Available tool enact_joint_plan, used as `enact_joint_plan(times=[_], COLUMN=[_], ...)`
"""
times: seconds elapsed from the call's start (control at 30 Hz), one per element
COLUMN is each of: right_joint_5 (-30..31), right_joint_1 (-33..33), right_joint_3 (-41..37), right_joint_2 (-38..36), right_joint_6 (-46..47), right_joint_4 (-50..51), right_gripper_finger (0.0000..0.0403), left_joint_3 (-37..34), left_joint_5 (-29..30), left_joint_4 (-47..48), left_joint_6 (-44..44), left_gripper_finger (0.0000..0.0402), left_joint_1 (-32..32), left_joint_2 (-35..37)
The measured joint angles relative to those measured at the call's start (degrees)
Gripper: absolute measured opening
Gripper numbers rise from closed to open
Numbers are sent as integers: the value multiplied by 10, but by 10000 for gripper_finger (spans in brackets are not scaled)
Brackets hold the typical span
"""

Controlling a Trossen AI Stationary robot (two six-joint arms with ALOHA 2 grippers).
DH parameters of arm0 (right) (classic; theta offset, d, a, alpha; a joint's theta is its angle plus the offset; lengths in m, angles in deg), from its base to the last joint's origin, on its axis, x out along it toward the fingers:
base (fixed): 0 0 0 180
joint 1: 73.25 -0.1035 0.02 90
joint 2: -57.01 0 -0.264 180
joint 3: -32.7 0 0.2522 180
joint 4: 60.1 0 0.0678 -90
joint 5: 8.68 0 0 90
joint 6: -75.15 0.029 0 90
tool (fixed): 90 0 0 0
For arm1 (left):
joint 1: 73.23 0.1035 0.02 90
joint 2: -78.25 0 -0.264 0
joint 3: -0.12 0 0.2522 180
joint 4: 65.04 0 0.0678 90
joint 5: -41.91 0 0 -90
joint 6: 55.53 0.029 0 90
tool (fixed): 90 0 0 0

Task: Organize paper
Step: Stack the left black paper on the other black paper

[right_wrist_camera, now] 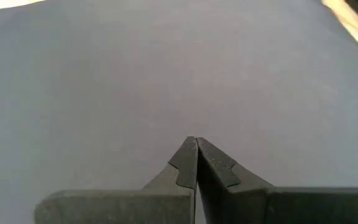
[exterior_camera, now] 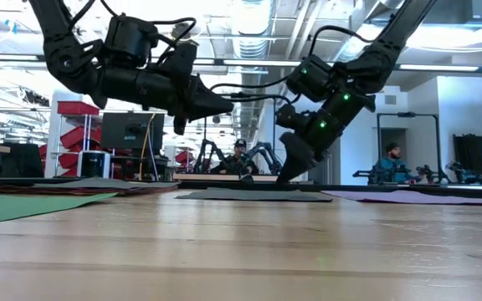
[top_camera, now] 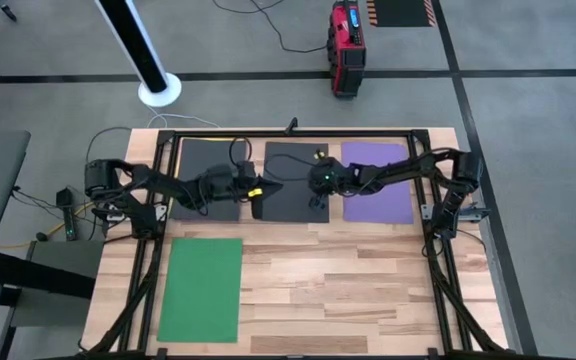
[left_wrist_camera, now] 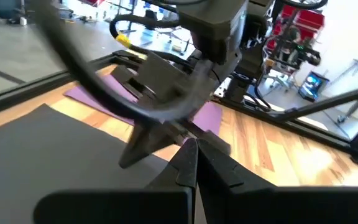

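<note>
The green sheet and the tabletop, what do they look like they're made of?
The green sheet looks like matte paper or thin card: one flat colour, no shine, lying almost edge-thin in the low view. The tabletop looks like pale wood in glued strips, with visible grain and joints and a slight sheen; it could be laminate.

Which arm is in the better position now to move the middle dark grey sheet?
The right one, probably. The right pincer has its closed tips down at the middle dark grey sheet, as the low view shows. The left pincer, also closed, hangs above the table, near that sheet's left edge.
</note>
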Motion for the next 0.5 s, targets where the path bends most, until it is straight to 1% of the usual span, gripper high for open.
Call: enact_joint_plan(times=[0.1, 0.2, 0.27, 0.37, 0.5], right_joint_5=[-10, -12, -12, -13, -40], right_joint_1=[-13, -27, -36, -47, -54], right_joint_3=[0, 1, 1, 1, 1], right_joint_2=[0, 0, 0, -1, -1], right_joint_6=[-2, 0, -1, -7, -19], right_joint_4=[1, 0, -11, -29, -39], right_gripper_finger=[0, 0, 0, 0, 0], left_joint_3=[0, 0, -6, -21, -47], left_joint_5=[-40, -85, -96, -76, -34], left_joint_4=[1, 2, 0, 3, 8], left_joint_6=[7, -21, -31, -19, -10], left_gripper_finger=[0, 0, 0, 0, 0], left_joint_1=[27, 51, 57, 54, 42], left_joint_2=[0, 0, 0, 11, 34])
